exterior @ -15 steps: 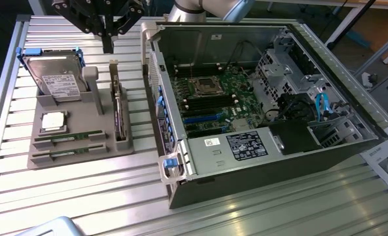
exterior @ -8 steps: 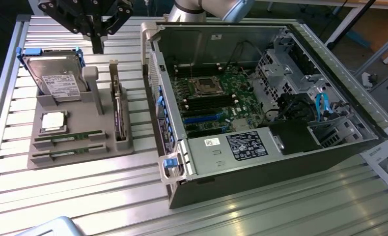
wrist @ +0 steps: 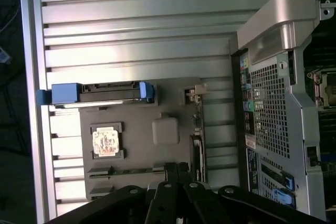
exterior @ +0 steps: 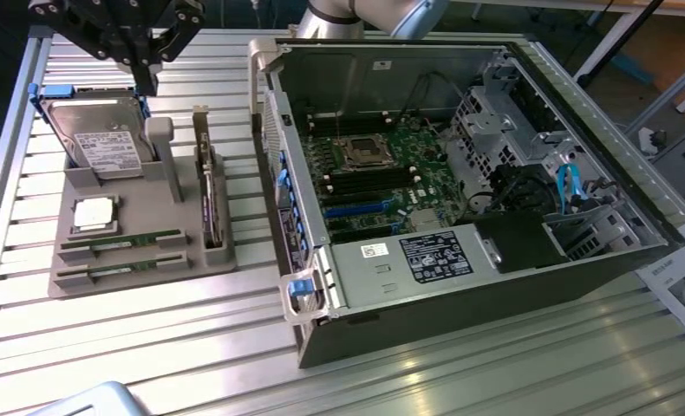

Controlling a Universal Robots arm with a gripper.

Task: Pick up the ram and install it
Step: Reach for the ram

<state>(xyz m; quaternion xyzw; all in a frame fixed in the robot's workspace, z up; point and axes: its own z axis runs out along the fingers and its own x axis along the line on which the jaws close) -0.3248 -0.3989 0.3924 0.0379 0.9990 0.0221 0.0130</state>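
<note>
surface [exterior: 146,338]: silver, ribbed stripes | holder [exterior: 146,206], left of frame: plain grey | ram [exterior: 123,241]: green, dark chips | CPU chip [exterior: 94,214]: pale silver | hard drive [exterior: 109,143]: silver, white label, blue rails | motherboard [exterior: 394,160]: green | case [exterior: 493,295]: black, blue latches

Thin green ram [exterior: 123,242] sits slotted in gray holder [exterior: 146,212].

Robot arm [exterior: 372,16] seen at the top edge of the exterior view. Its black gripper [exterior: 146,80] hangs at that view's left, pointing straight down, the two fingers drawn fully together.
</note>
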